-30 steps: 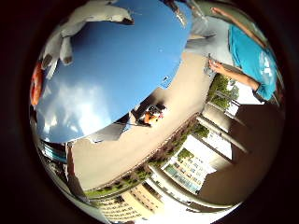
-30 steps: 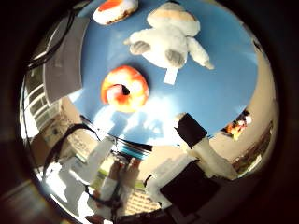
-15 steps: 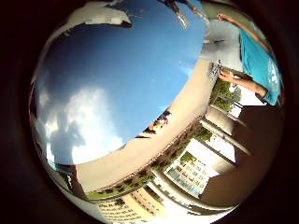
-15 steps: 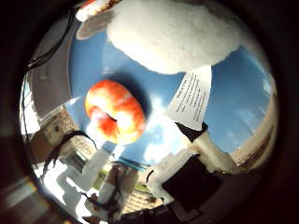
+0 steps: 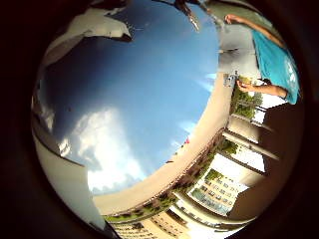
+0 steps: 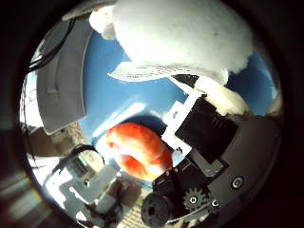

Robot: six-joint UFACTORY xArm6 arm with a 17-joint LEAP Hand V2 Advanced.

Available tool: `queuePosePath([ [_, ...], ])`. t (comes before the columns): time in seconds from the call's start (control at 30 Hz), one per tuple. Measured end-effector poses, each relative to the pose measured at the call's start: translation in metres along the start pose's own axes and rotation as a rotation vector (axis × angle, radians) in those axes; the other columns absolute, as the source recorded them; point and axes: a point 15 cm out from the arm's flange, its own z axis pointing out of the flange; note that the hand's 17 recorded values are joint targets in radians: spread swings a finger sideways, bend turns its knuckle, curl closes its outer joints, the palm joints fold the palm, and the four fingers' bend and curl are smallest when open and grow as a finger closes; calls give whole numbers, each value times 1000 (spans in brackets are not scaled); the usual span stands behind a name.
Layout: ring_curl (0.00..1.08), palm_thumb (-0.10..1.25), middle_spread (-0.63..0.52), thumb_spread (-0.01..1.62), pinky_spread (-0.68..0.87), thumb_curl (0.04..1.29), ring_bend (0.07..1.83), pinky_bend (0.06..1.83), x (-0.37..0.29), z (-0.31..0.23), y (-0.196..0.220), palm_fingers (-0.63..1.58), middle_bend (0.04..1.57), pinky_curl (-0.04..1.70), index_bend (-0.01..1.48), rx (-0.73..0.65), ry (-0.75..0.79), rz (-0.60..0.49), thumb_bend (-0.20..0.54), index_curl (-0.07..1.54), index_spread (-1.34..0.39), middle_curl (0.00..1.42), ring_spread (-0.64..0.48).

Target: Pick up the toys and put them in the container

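In the right thumb side palm view a white plush toy fills much of the picture, close to the palm, with a white paper tag hanging from it. An orange and white ring-shaped plush toy lies on the blue table top beside it. My right hand reaches in over the table, and its black and white fingers curl in against the white plush toy. A grey flat container lies at the table's edge beside the toys.
The right little finger side palm view shows mostly the bare blue table top close under the palm, with its edge and a tan floor beyond. A pale grey shape lies at the table's far side.
The hand has come down closer to the white plush toy, which now fills more of the thumb side view. The fingers have curled in toward it. The table fills more of the little finger side view.
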Motion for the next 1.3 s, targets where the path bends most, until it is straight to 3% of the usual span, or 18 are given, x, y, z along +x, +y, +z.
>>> queuePosePath([
  [0.13,713,986,-216,1097,272,471,1271,1348,0,-60,2,1156,1053,457,469,121,-33,20,12,226,-562,806,-43],
  [0.4,779,1016,-209,1097,185,563,1374,1496,-26,-177,41,1025,1164,585,721,174,-6,14,-10,333,-698,919,-86],
  [0.73,821,998,-198,1090,127,646,1474,1573,-153,-318,44,897,1263,705,857,311,29,-156,-18,502,-776,997,-104],
  [0.93,830,981,-191,1085,110,682,1528,1601,-244,-325,-4,835,1313,766,882,327,-5,-251,-17,629,-797,1018,-107],
  [1.13,830,951,-183,1089,99,706,1571,1616,-297,-267,-66,792,1357,816,882,265,-56,-261,-25,770,-810,1025,-106],
  [1.3,820,841,-175,1114,100,672,1579,1602,-313,-227,-104,740,1368,847,877,254,-68,-233,-39,888,-808,1018,-100],
])
